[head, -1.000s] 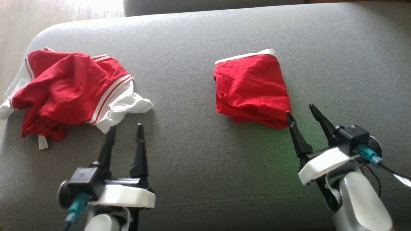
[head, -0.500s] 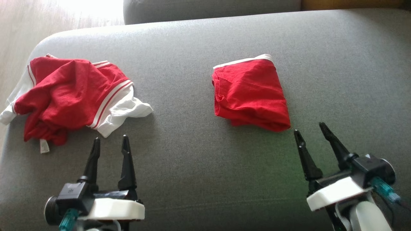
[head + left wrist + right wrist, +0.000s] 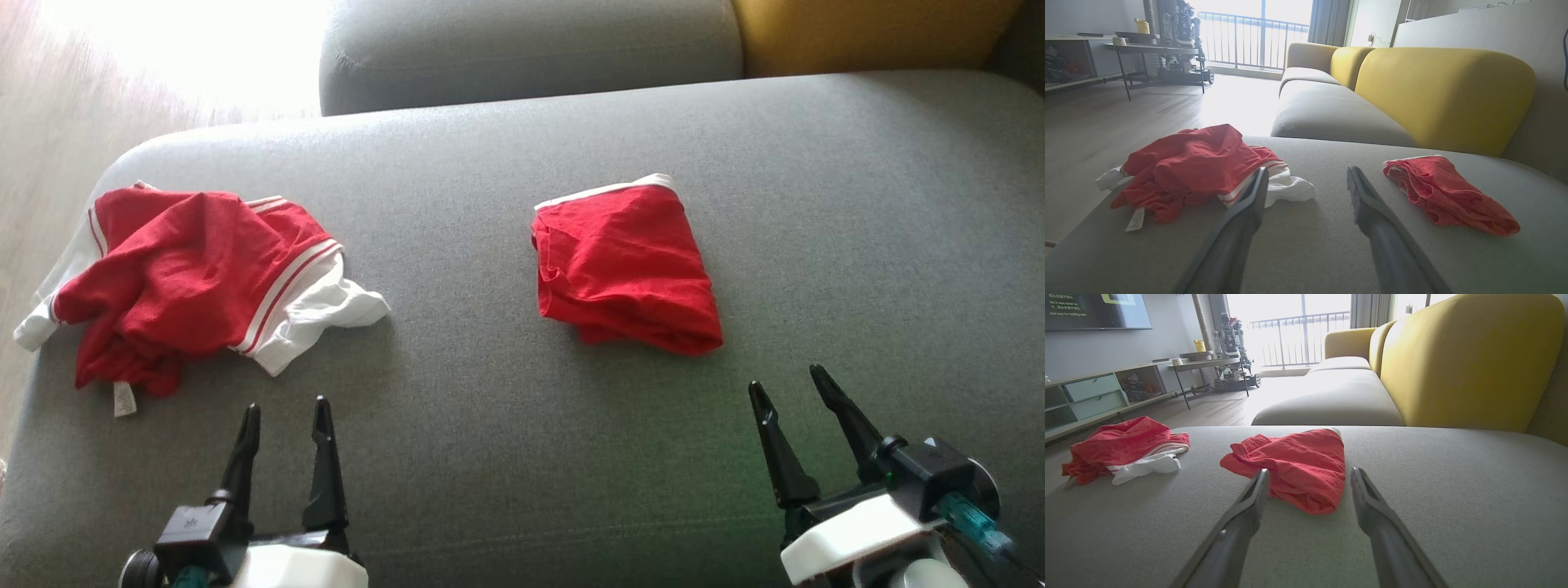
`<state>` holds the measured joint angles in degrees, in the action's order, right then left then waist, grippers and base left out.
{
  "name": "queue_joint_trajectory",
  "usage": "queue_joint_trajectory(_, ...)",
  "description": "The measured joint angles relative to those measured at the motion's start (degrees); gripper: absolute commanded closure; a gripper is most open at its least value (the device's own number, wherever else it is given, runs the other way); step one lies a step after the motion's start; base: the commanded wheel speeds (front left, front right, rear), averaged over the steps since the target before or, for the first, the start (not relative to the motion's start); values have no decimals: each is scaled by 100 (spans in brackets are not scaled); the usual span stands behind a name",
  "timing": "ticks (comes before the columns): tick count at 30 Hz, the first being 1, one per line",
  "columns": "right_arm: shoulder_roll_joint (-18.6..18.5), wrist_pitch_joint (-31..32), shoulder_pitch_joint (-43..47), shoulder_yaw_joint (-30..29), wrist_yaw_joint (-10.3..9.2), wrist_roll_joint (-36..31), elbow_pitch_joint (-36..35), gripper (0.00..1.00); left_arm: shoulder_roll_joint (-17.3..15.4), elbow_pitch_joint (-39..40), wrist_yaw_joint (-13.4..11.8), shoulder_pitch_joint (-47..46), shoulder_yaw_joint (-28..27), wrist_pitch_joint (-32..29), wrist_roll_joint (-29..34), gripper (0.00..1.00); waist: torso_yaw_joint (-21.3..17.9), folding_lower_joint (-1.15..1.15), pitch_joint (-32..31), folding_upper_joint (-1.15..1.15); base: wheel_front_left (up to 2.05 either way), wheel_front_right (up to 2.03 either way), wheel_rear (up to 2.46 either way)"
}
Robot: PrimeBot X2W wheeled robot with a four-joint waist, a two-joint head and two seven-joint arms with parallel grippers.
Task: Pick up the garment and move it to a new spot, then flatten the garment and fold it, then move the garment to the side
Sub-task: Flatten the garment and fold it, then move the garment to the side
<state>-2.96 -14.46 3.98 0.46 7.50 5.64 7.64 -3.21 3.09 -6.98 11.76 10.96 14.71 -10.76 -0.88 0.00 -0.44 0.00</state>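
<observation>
- Head view: the folded red fabric garment with a white waistband point(image 3: 624, 265) lies right of centre on the grey fabric sofa seat point(image 3: 506, 457). The waistband edge faces away from me.
- Head view: the left end effector point(image 3: 286, 404) hovers at the lower left with its jaws released and nothing between them. The right end effector point(image 3: 785, 377) is at the lower right, also released and empty, near the garment's closest corner but apart from it.
- Head view: a crumpled red and white garment point(image 3: 196, 286) sits well apart, at the left end of the seat.
- Left wrist view: I see the folded garment to the right of the fingers, as a low stack of layers with loose, wavy edges. The crumpled garment lies to the left, and a yellow backrest point(image 3: 1445, 94) stands behind.
- Right wrist view: the folded garment lies just beyond the fingertips, with its nearest corner between the two fingers.
- Handling, in my judgement: the cloth is light, soft and limp. It has no stiffness, so the layers will slide and open if lifted by one corner.
- Hold point, in my judgement: pinch through all layers at the thick folded edge or the waistband. Use both end effectors at opposite ends to keep the fold intact.
- Progress, in my judgement: the fold looks finished and the garment looks placed.
</observation>
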Motion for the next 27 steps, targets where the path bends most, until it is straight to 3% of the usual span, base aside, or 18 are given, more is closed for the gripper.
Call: queue_joint_trajectory(27,2,0,20,67,0,166,170,0,0,-383,86,117,13,0,119,0,-51,0,-79,0,0,0,0)
